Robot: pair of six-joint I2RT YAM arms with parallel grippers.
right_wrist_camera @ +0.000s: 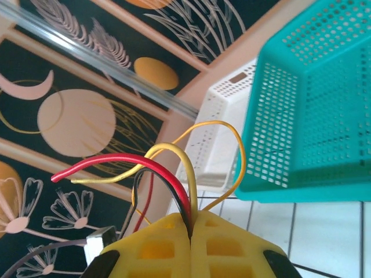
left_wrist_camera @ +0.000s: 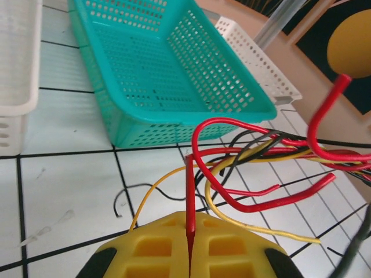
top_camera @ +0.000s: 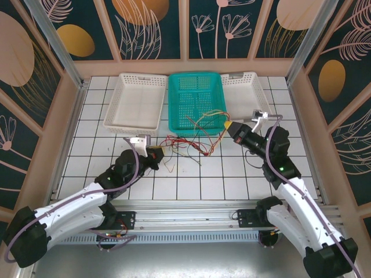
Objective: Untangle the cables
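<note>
The cables (top_camera: 194, 141), thin red, yellow, orange and black wires, lie tangled on the white tiles just in front of the teal basket (top_camera: 171, 104). My left gripper (top_camera: 155, 153) sits at the tangle's left end, shut on a single red cable (left_wrist_camera: 190, 191) that runs straight out from between its yellow fingertips (left_wrist_camera: 232, 237). Red, yellow and black loops (left_wrist_camera: 261, 150) spread beyond it to the right. My right gripper (top_camera: 230, 124) is raised at the tangle's right end, shut on a bundle of red, black and yellow cables (right_wrist_camera: 174, 174) that arch up out of its jaws.
A white basket (top_camera: 113, 107) stands left of the teal one, and another white basket (top_camera: 258, 95) stands to its right. A loose black wire (left_wrist_camera: 124, 194) lies on the tiles near my left gripper. Patterned walls enclose the table on three sides.
</note>
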